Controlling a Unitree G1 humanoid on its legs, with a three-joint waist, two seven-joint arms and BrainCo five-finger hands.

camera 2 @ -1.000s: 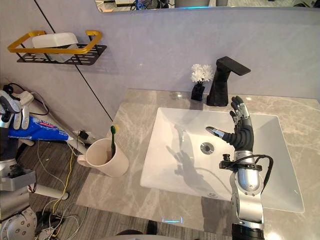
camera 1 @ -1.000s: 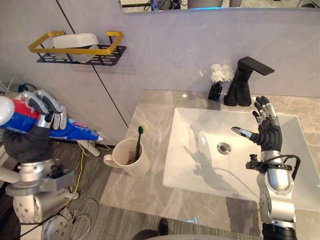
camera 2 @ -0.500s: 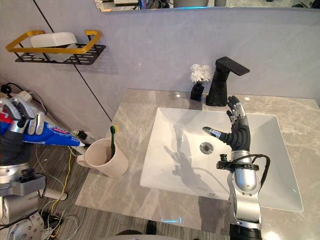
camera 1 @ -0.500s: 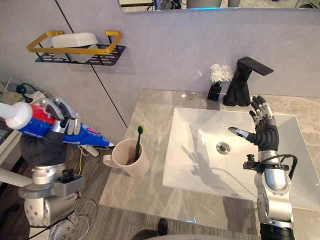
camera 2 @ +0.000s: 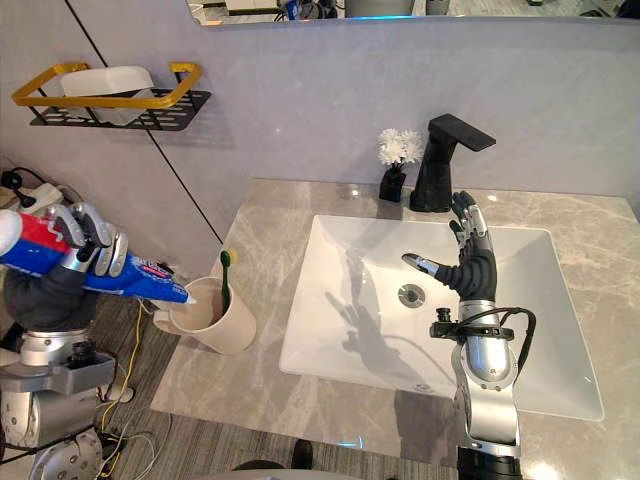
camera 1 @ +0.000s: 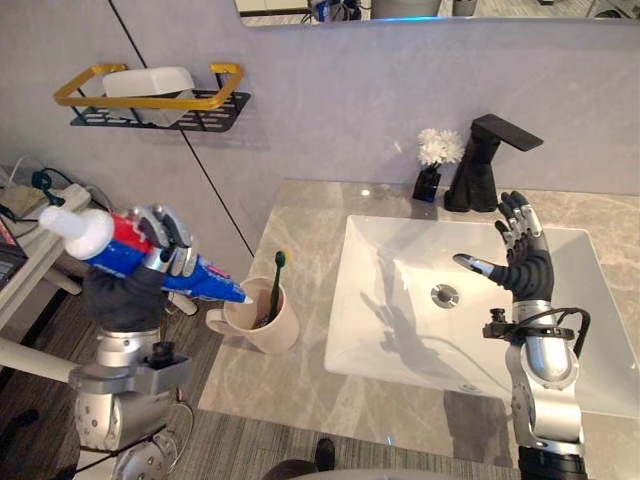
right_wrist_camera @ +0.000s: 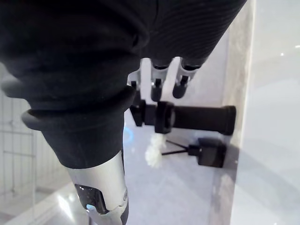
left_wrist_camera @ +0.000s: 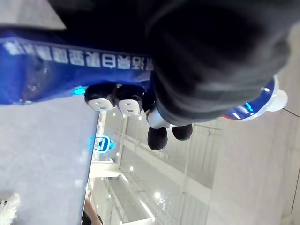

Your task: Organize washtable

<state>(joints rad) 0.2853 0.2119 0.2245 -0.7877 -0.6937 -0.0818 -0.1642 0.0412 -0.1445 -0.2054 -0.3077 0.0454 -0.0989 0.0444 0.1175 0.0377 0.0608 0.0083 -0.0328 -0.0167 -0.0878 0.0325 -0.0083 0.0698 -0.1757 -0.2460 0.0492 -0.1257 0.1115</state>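
Rightward since a second ago, the left robot hand (camera 1: 158, 243) has carried the tube (camera 1: 120, 236), fingers curled round it. Its flat end now hangs by the rim of the cup (camera 1: 262, 322), at 9 o'clock of the sink (camera 1: 390, 335). Over the sink, the right robot hand (camera 1: 523, 268) hovers, fingers spread.

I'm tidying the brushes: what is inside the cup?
A toothbrush stands in the cup, green head up. The tube in the left hand points its tail at the rim. The cup's bottom is hidden by its wall.
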